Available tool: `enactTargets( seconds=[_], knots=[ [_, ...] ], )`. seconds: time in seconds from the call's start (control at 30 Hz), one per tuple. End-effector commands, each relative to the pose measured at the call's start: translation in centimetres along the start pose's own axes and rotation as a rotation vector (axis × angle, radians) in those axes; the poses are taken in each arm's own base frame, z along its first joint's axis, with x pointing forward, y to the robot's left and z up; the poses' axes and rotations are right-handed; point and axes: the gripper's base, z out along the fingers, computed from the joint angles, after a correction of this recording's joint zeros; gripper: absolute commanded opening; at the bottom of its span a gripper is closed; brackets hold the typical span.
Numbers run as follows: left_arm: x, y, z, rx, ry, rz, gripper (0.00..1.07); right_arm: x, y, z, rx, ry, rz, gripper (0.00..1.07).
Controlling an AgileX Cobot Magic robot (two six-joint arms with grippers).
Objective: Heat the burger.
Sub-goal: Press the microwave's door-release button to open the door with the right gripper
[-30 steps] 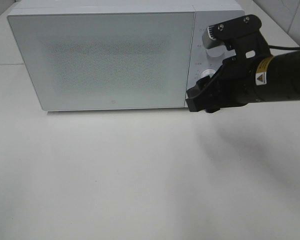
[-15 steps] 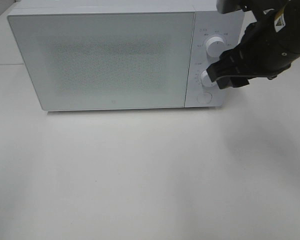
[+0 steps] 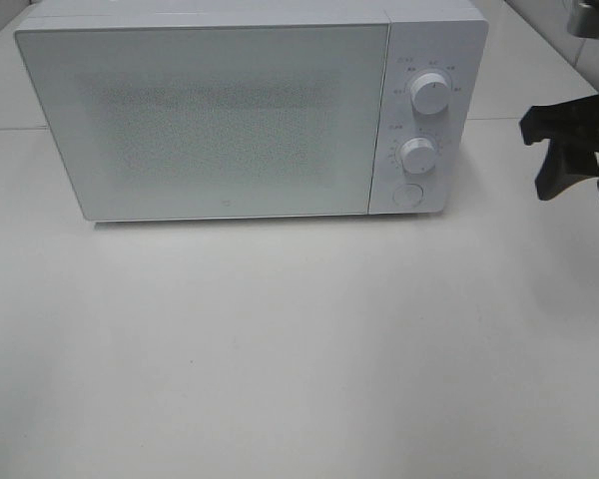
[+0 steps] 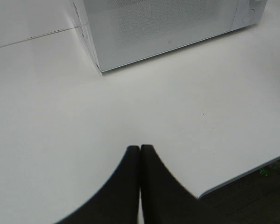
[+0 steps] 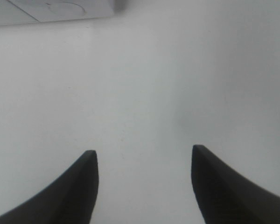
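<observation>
The burger is out of view; no frame shows it. A white microwave (image 3: pixel 250 110) stands at the back of the table with its door shut, and two knobs (image 3: pixel 427 95) and a round button sit on its right panel. It also shows in the left wrist view (image 4: pixel 168 28). My right gripper (image 3: pixel 571 160) is open and empty, off to the right of the microwave near the view's edge; its jaws stand wide apart in the right wrist view (image 5: pixel 142 156). My left gripper (image 4: pixel 140 148) is shut and empty, above the table in front of the microwave's left corner.
The white table (image 3: pixel 280 339) spreads in front of the microwave. Its front edge (image 4: pixel 242 175) shows in the left wrist view, with dark floor beyond. A seam in the table top (image 4: pixel 32 39) runs left of the microwave.
My right gripper has pulled away from the microwave's control panel, moving right and back toward the view's edge. The microwave door stays shut.
</observation>
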Motion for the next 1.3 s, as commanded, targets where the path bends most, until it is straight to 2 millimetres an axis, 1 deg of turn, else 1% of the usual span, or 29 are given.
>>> enactTargets(
  seconds=[0.03, 0.1, 0.17, 0.2, 0.27, 0.3, 0.33, 0.37, 0.4, 0.43, 0.47, 0.53, 0.57, 0.6, 0.63, 0.67, 0.7, 0.73, 0.77, 0.83, 0.87, 0.9, 0.93, 1.0, 1.03, 1.1, 1.17, 1.27, 1.3],
  knots=[
    [0.0, -0.1, -0.2, -0.003, -0.035, -0.007, 0.0, 0.5, -1.9, -0.7, 0.018, 0.059, 0.064, 0.58],
    [0.0, -0.1, -0.2, -0.003, -0.035, -0.007, 0.0, 1.0, -2.5, -1.3, 0.027, 0.065, 0.082, 0.58],
    [0.0, -0.1, -0.2, -0.003, -0.035, -0.007, 0.0, 1.7, -2.8, -3.2, 0.04, 0.039, 0.089, 0.58],
    [0.0, -0.1, -0.2, -0.003, -0.035, -0.007, 0.0, 1.7, -2.8, -3.2, 0.04, 0.039, 0.089, 0.58],
    [0.0, -0.1, -0.2, -0.003, -0.035, -0.007, 0.0, 2.7, -2.8, -5.4, 0.051, 0.004, 0.067, 0.58],
    [0.0, -0.1, -0.2, -0.003, -0.035, -0.007, 0.0, 2.7, -2.8, -5.4, 0.051, 0.004, 0.067, 0.58],
    [0.0, -0.1, -0.2, -0.003, -0.035, -0.007, 0.0, 3.5, -2.8, -7.0, 0.05, -0.021, 0.047, 0.58],
    [0.0, -0.1, -0.2, -0.003, -0.035, -0.007, 0.0, 4.0, -2.7, -7.7, 0.05, -0.029, 0.035, 0.58],
    [0.0, -0.1, -0.2, -0.003, -0.035, -0.007, 0.0, 4.0, -2.7, -7.7, 0.05, -0.029, 0.035, 0.58],
    [0.0, -0.1, -0.2, -0.003, -0.035, -0.007, 0.0, 4.9, -2.7, -9.0, 0.05, -0.038, 0.024, 0.58],
    [0.0, -0.1, -0.2, -0.003, -0.035, -0.007, 0.0, 4.9, -2.7, -9.0, 0.05, -0.038, 0.024, 0.58],
    [0.0, -0.1, -0.2, -0.003, -0.035, -0.007, 0.0, 6.6, -2.7, -10.7, 0.047, -0.067, 0.016, 0.58],
    [0.0, -0.1, -0.2, -0.003, -0.035, -0.007, 0.0, 6.6, -2.7, -10.7, 0.047, -0.067, 0.016, 0.58],
    [0.0, -0.1, -0.2, -0.003, -0.035, -0.007, 0.0, 8.0, -2.6, -11.5, 0.039, -0.091, 0.016, 0.58],
    [0.0, -0.1, -0.2, -0.003, -0.035, -0.007, 0.0, 8.7, -2.7, -11.5, 0.039, -0.092, 0.016, 0.58],
    [0.0, -0.1, -0.2, -0.003, -0.035, -0.007, 0.0, 8.7, -2.7, -11.5, 0.039, -0.092, 0.016, 0.58],
    [0.0, -0.1, -0.2, -0.003, -0.035, -0.007, 0.0, 10.5, -2.7, -11.5, 0.038, -0.106, 0.016, 0.58],
    [0.0, -0.1, -0.2, -0.003, -0.035, -0.007, 0.0, 10.5, -2.7, -11.5, 0.038, -0.106, 0.016, 0.58],
    [0.0, -0.1, -0.2, -0.003, -0.035, -0.007, 0.0, 12.1, -2.8, -11.4, 0.038, -0.119, 0.016, 0.58],
    [0.0, -0.1, -0.2, -0.003, -0.035, -0.007, 0.0, 12.8, -2.8, -11.4, 0.037, -0.125, 0.015, 0.58],
    [0.0, -0.1, -0.2, -0.003, -0.035, -0.007, 0.0, 14.5, -2.8, -11.2, 0.037, -0.143, 0.01, 0.58],
    [0.0, -0.1, -0.2, -0.003, -0.035, -0.007, 0.0, 14.5, -2.8, -11.2, 0.037, -0.143, 0.01, 0.58],
    [0.0, -0.1, -0.2, -0.003, -0.035, -0.007, 0.0, 16.1, -2.9, -11.0, 0.037, -0.168, 0.002, 0.58],
    [0.0, -0.1, -0.2, -0.003, -0.035, -0.007, 0.0, 16.7, -2.9, -10.9, 0.036, -0.179, 0.001, 0.58],
    [0.0, -0.1, -0.2, -0.003, -0.035, -0.007, 0.0, 18.0, -3.0, -10.8, 0.036, -0.211, -0.004, 0.58],
    [0.0, -0.1, -0.2, -0.003, -0.035, -0.007, 0.0, 18.6, -3.0, -10.8, 0.036, -0.224, -0.011, 0.58],
    [0.0, -0.1, -0.2, -0.003, -0.035, -0.007, 0.0, 20.8, -3.0, -10.8, 0.035, -0.313, -0.024, 0.58],
    [0.0, -0.1, -0.2, -0.003, -0.035, -0.007, 0.0, 21.2, -3.1, -10.8, 0.035, -0.333, -0.025, 0.58],
    [0.0, -0.1, -0.2, -0.003, -0.035, -0.007, 0.0, 22.1, -3.1, -10.8, 0.034, -0.382, -0.026, 0.58]
  ],
)
